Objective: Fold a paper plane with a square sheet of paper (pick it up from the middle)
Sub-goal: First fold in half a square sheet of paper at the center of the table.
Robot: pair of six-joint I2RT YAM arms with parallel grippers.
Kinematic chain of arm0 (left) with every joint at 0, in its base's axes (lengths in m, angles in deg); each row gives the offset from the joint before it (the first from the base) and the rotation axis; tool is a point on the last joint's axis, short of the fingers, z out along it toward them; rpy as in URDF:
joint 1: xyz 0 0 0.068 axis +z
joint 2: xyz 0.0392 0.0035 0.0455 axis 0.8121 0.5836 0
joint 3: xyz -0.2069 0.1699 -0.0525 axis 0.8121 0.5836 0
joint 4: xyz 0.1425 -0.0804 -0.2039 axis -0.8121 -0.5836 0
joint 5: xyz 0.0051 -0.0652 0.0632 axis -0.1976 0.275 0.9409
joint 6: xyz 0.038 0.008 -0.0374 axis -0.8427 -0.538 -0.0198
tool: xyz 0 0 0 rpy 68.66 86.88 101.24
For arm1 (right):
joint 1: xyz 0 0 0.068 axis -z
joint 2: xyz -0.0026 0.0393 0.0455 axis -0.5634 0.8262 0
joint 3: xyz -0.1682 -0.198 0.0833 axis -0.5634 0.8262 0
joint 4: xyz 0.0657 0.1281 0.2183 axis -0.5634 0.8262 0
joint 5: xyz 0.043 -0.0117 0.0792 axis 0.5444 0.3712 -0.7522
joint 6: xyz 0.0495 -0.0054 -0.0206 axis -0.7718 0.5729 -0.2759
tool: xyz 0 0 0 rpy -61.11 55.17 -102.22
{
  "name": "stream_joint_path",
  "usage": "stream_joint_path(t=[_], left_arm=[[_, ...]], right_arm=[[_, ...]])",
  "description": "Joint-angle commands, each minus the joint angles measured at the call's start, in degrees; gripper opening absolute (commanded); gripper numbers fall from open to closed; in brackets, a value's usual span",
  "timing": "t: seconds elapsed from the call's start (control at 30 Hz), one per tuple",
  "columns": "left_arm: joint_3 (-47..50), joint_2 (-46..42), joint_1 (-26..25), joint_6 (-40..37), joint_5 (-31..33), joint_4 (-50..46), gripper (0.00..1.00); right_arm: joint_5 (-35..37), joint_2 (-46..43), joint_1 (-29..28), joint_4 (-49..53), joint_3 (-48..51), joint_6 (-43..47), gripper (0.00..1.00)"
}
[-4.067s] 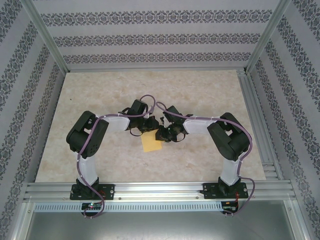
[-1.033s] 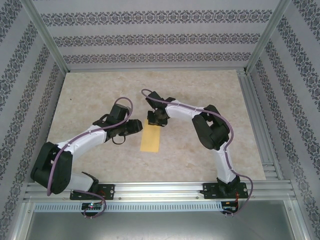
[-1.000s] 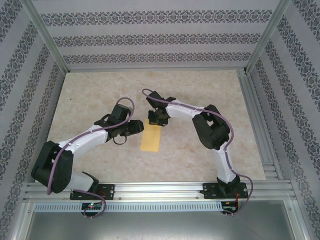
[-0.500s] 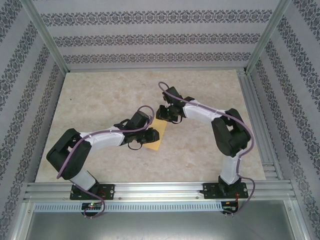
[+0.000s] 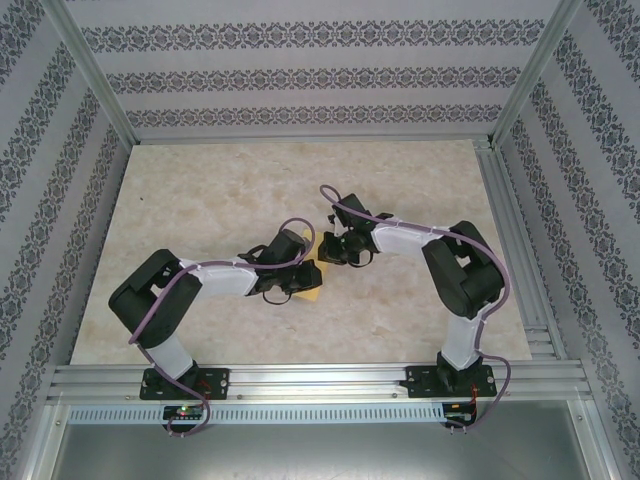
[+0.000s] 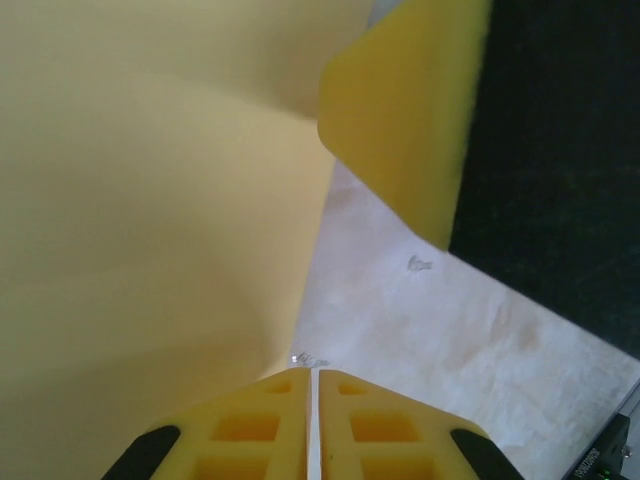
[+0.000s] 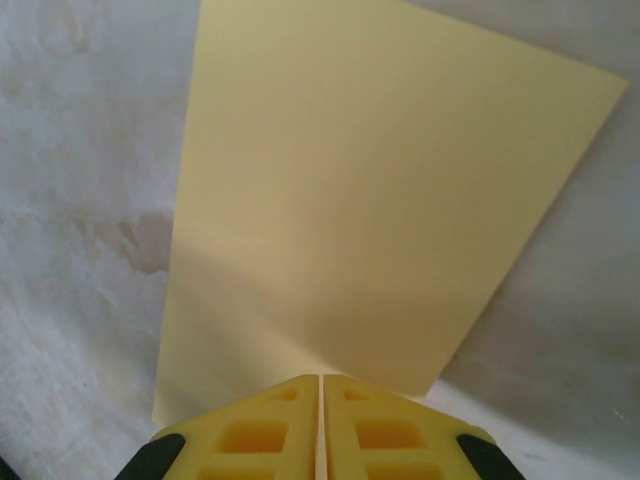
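Here the left pincer (image 6: 312, 374) and right pincer (image 7: 321, 379) are both pressed together, tips touching the yellow paper (image 7: 380, 200).

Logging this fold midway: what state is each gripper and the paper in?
square sheet of paper: lying on the table, rectangular outline, not yet plane-shaped.
left gripper: shut, tips at the sheet's edge.
right gripper: shut, tips at the sheet's near edge.
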Motion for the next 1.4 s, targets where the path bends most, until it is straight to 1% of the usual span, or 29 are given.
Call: stream_joint_path(t=[0.0, 0.17, 0.47, 0.57, 0.77, 0.97, 1.23, 1.37], left_arm=[[0.8, 0.4, -0.7, 1.4, 1.1, 3.4, 0.11], [0.3, 0.7, -0.8, 0.7, 0.6, 4.5, 0.11], [-2.8, 3.5, -0.8, -0.8, 1.3, 6.6, 0.13], [-3.2, 5.0, -0.8, -0.8, 1.4, 4.9, 0.13], [0.1, 4.3, -0.8, -1.2, 3.4, -0.1, 0.10], [0.6, 4.3, -0.8, -1.2, 3.4, -0.7, 0.09], [0.3, 5.0, -0.8, -1.3, 2.5, -1.2, 0.09], [0.4, 5.0, -0.8, -1.4, 2.2, -2.5, 0.09]], right_arm=[[-1.2, 2.5, 0.6, -1.7, -0.3, 0.1, 0.10], [-0.9, 5.1, 1.1, -1.2, -0.9, 1.4, 0.09], [-1.5, 5.4, 1.1, -1.0, -0.9, 1.6, 0.09], [-2.6, 5.4, 1.3, -1.6, -0.8, 2.1, 0.10], [-6.8, 3.7, 2.7, -4.7, 0.2, 5.5, 0.11], [-9.0, 0.9, 3.4, -4.8, 1.3, 8.9, 0.12], [-6.9, 4.8, 4.1, -1.5, -0.3, 10.7, 0.11], [-4.2, 6.2, 4.6, 0.9, -2.3, 10.6, 0.11]])
